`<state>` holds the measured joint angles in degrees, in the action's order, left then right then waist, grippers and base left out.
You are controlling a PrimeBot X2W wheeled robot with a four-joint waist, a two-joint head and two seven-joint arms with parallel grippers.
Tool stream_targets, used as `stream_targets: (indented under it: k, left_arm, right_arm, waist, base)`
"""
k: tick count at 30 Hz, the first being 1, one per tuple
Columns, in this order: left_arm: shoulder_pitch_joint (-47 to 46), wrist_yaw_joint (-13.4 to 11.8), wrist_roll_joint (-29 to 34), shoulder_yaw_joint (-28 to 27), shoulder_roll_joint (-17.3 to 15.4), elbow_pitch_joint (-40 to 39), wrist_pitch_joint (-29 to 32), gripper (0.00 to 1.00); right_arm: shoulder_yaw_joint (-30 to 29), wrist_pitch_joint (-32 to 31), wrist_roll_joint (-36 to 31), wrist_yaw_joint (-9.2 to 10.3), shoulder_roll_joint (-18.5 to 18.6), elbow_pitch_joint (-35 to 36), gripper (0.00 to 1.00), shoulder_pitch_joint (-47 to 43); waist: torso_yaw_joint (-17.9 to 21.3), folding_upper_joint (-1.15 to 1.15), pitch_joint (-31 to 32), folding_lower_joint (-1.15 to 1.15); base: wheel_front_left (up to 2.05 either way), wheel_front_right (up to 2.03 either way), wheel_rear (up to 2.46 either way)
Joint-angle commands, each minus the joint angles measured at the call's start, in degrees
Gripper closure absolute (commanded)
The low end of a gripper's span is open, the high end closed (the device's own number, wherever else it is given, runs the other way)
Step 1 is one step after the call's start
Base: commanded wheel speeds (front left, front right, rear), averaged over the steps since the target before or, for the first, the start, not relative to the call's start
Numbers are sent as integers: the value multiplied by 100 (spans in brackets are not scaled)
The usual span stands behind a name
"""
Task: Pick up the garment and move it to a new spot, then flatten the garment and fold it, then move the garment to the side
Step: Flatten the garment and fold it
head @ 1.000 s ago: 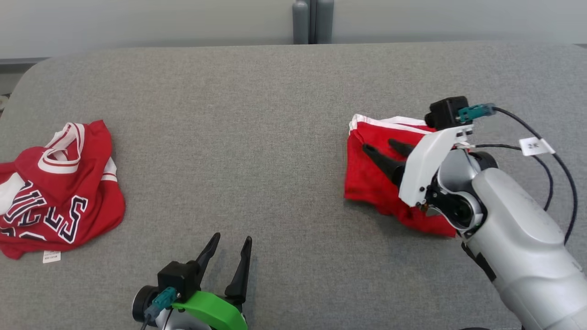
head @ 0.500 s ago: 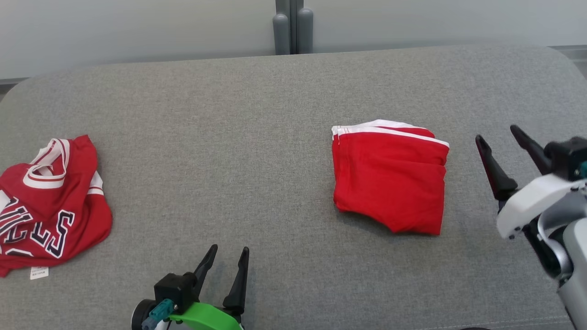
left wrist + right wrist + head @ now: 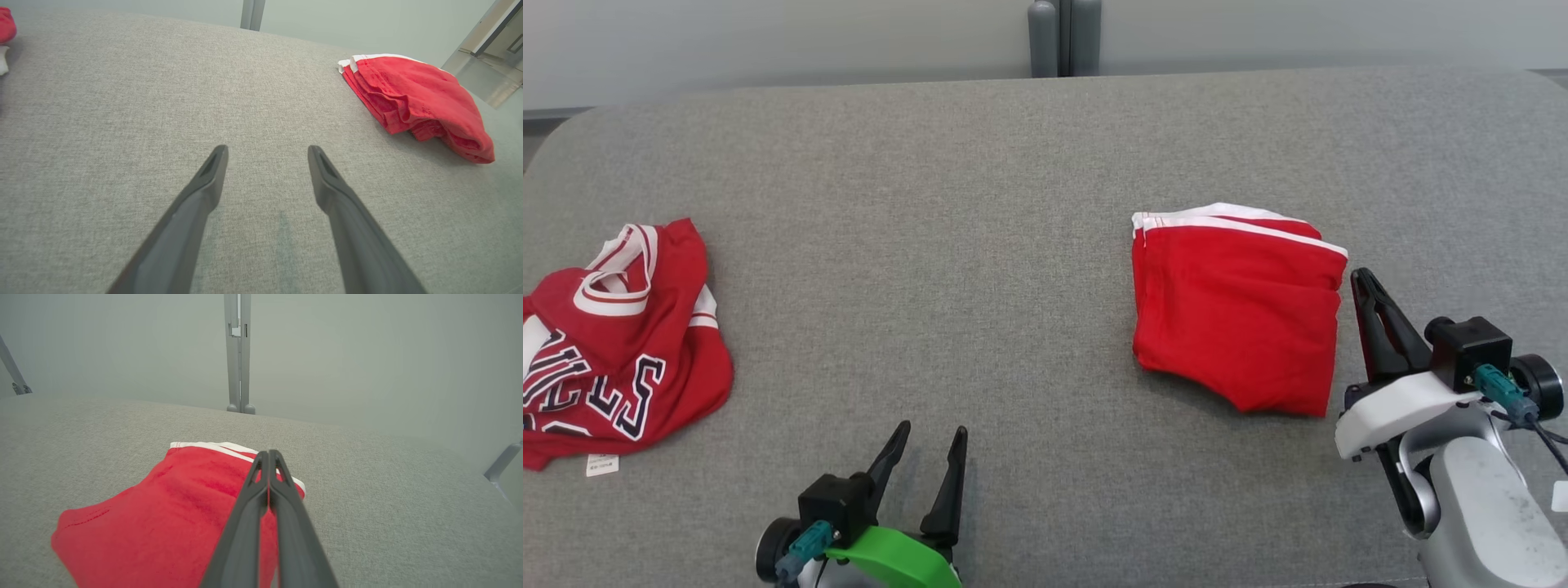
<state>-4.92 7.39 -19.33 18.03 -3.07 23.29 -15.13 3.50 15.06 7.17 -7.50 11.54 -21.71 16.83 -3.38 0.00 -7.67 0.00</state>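
Two red textiles lie on the grey table (image 3: 980, 204) in the head view. The garment (image 3: 1237, 314) sits right of centre, folded into a compact block with white trim along its far edge. A crumpled red jersey (image 3: 617, 351) with dark lettering lies at the far left, a white label (image 3: 602, 465) at its near hem. We find the two well apart, with open table between them. The left fingers (image 3: 947, 482) stand spread wide at the near edge, holding nothing. The right fingers (image 3: 1384, 327) are pressed together on nothing, tips just beside the garment's right edge; we cannot tell whether they touch it. A grey post (image 3: 1063, 37) rises behind the far edge.

In the left wrist view, the left fingers (image 3: 198, 204) are splayed over bare table. The garment (image 3: 416, 98) lies at upper right, its stacked layers showing along the side. A sliver of the jersey (image 3: 6, 24) shows at upper left.

In the right wrist view, the right fingers (image 3: 249, 526), closed tip to tip, cross in front of the garment (image 3: 171, 514). The post (image 3: 239, 355) stands beyond.
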Motion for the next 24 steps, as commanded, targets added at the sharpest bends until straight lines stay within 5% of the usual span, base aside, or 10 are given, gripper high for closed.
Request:
stream_targets:
  k: [1,10,24]
  left_arm:
    - [-122,19,51,-15,-36,-8,-1,0]
    - [-259,19,63,28,-118,72,-1,0]
    - [-289,19,21,-7,-89,138,-1,0]
  right_arm:
    - [-156,12,-144,2,-136,-70,100,-54]
    - [-783,16,-820,2,-745,-1024,100,149]
    - [810,15,-193,1,-861,-2088,100,358]
  waist:
    - [-55,0,-90,0]
    - [-238,0,-236,0]
    - [-248,0,-193,0]
  base:
    - [0,0,0]
    - [0,0,0]
    - [0,0,0]
